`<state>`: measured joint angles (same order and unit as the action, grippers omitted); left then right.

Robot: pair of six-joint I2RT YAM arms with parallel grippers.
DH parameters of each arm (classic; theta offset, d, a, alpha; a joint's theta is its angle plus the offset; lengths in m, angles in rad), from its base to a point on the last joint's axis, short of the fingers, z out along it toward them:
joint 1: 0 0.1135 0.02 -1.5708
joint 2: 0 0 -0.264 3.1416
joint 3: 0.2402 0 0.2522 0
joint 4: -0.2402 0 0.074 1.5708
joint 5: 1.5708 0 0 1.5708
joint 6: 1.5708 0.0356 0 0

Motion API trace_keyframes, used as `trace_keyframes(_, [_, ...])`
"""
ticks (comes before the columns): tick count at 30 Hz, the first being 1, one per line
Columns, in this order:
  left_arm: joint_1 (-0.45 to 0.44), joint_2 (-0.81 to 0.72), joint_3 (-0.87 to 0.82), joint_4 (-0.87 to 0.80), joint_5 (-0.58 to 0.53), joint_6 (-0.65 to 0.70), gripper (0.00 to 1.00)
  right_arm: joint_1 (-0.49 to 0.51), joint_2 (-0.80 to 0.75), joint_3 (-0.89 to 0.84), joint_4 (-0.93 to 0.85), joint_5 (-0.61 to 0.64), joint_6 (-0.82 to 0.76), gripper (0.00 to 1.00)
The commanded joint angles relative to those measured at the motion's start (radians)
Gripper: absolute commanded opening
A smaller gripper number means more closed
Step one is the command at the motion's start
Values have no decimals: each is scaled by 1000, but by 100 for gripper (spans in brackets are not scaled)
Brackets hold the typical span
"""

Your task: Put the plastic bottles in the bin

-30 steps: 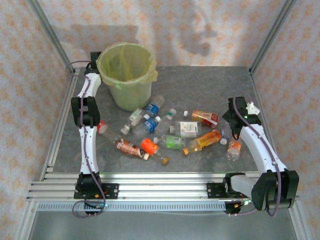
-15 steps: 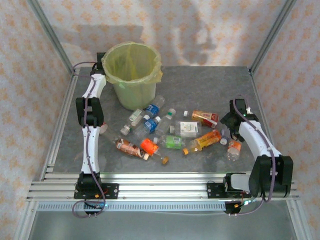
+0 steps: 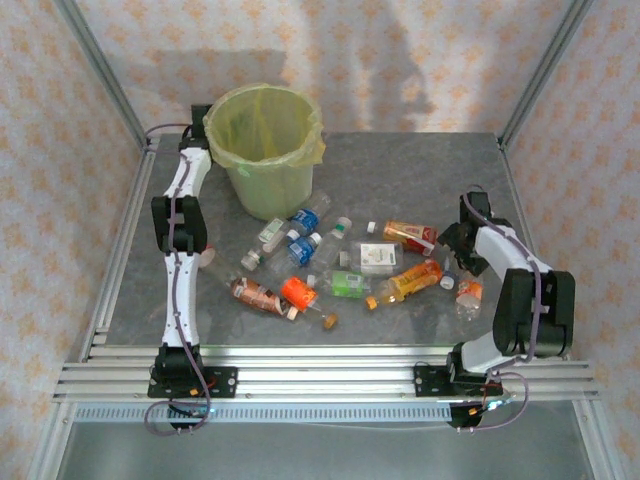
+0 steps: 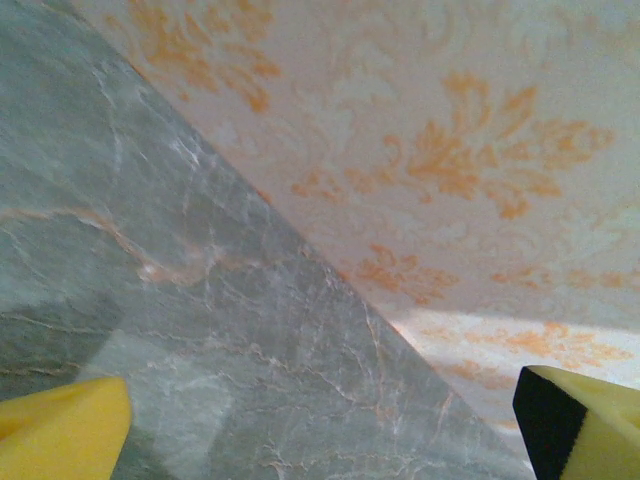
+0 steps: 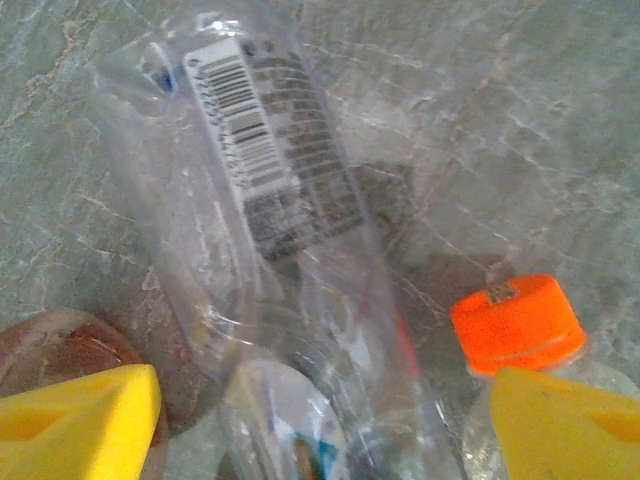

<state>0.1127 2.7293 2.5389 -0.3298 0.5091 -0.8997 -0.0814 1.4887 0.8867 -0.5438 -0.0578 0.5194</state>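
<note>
Several plastic bottles lie scattered across the middle of the grey table, with orange, red, blue and green labels. My right gripper is low over a clear bottle with a barcode label. Its yellow pads stand open on either side of that bottle's body, apart from it. An orange-capped bottle lies beside the right pad. The bin, lined with a yellow-green bag, stands at the back left. My left gripper is behind the bin's left side, open over bare table with nothing between its pads.
A clear bottle with a white label lies among the other bottles. Metal frame posts rise at the back corners, with patterned walls close behind. An aluminium rail runs along the near edge. Bare tabletop lies behind the bottles on the right.
My right arm has folded in and dropped onto the clear bottle, its jaws narrowing somewhat. Early on, the left arm swung a little to the right beside the bin, which shifted slightly right; it has since held still.
</note>
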Motion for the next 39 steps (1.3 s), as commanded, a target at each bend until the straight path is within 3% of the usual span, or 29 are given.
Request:
trace_keyframes(1, [50, -78, 11, -71, -46, 15, 100, -4, 38, 33, 18, -14, -14, 86])
trace_keyframes(9, [116, -258, -172, -94, -104, 66, 100, -6, 118, 72, 25, -8, -22, 86])
trace_keyframes(23, [196, -719, -633, -98, -235, 163, 100, -16, 184, 88, 32, 21, -25, 81])
trace_keyframes(32, [200, -1055, -944, -98, -332, 185, 100, -49, 193, 63, 53, 30, -52, 72])
trace_keyframes(39, [202, -1313, -1198, -97, -408, 169, 100, -52, 176, 70, 64, 37, -88, 57])
